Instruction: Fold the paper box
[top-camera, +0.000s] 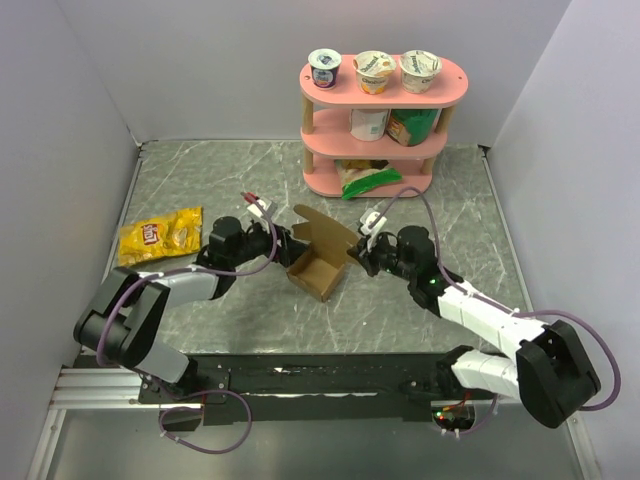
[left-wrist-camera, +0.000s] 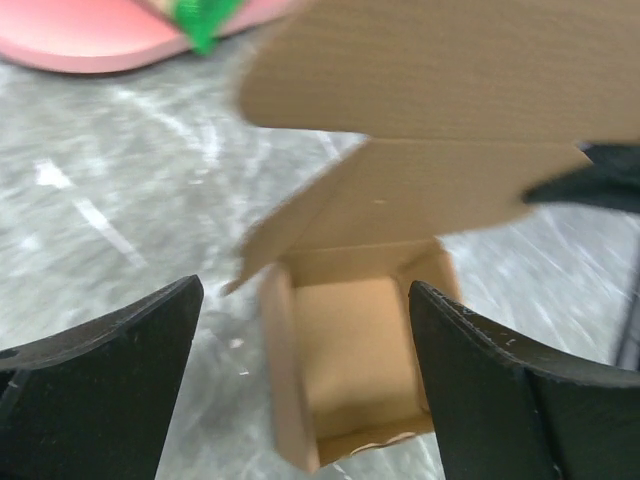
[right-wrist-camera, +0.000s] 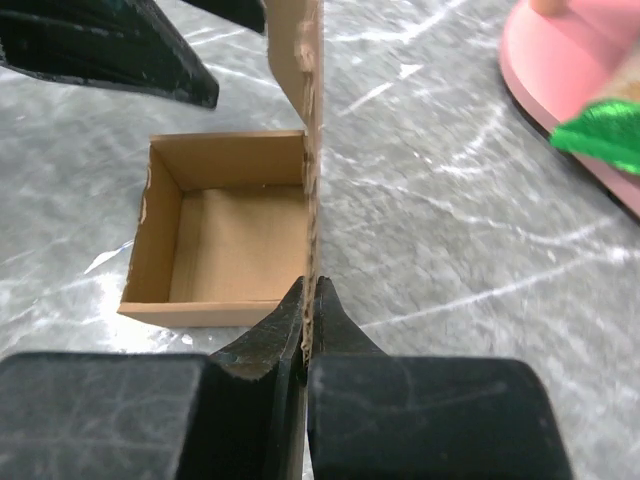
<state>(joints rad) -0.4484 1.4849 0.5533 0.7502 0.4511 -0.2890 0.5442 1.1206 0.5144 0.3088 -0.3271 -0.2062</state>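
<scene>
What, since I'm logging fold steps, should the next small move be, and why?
Probably the right gripper should tip the lid flap down over the paper box. The box has its walls up and its top open. The flap stands upright, pinched in that gripper. The left gripper faces the box, open.

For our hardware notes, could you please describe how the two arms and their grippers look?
Both the left arm and right arm have black joints, pale grey-white link covers and a looping purple cable. The left gripper and right gripper have matte black, tapering fingers.
</scene>
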